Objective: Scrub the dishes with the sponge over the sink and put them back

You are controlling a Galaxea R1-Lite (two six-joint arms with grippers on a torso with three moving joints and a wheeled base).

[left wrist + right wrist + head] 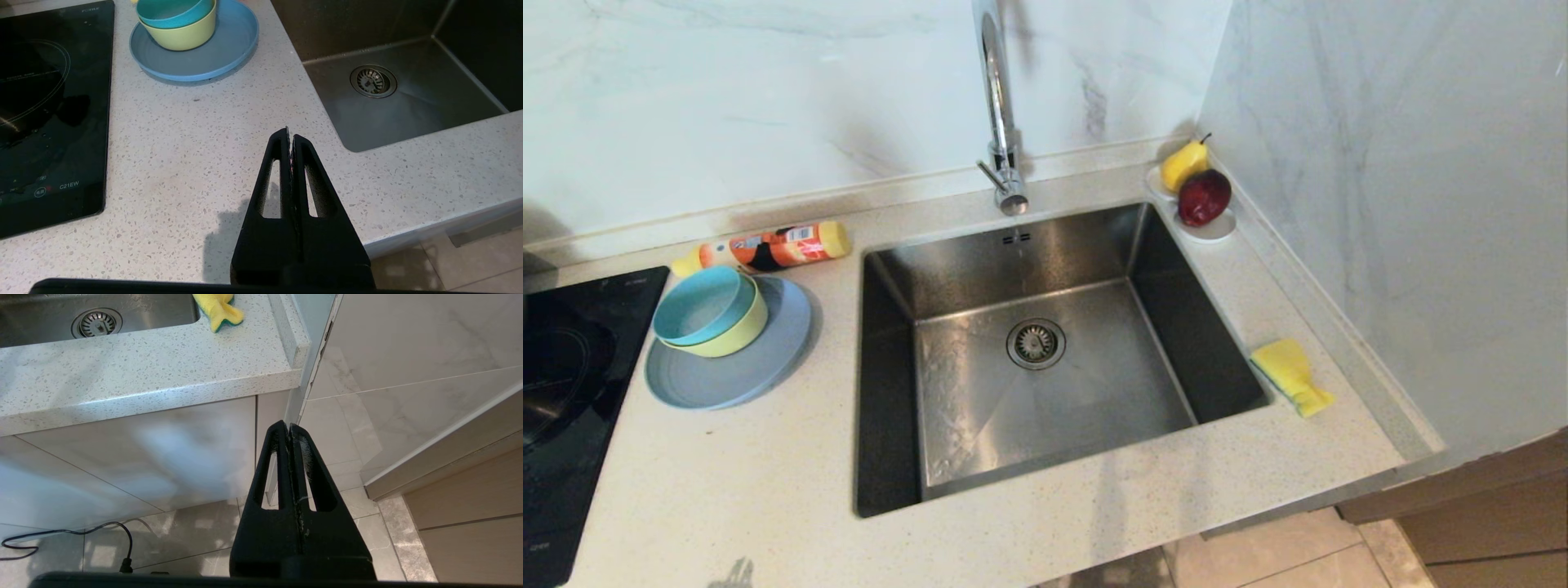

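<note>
Left of the sink (947,384), a teal-blue bowl (698,304) is nested in a pale yellow-green bowl (737,333), both standing on a wide grey-blue plate (743,371). The yellow sponge (1291,375) lies on the counter to the sink's right, its green layer showing along one edge. Neither arm shows in the head view. My left gripper (289,134) hangs shut and empty over the counter's front part, short of the plate (229,49). My right gripper (288,426) is shut and empty, low in front of the cabinet, below the counter corner where the sponge (218,310) lies.
A black induction hob (564,384) fills the counter's left end. An orange bottle (768,247) lies behind the dishes. A chrome faucet (1001,106) rises behind the sink. Two small white dishes (1217,229) with a pear and a red fruit sit in the back right corner by the wall.
</note>
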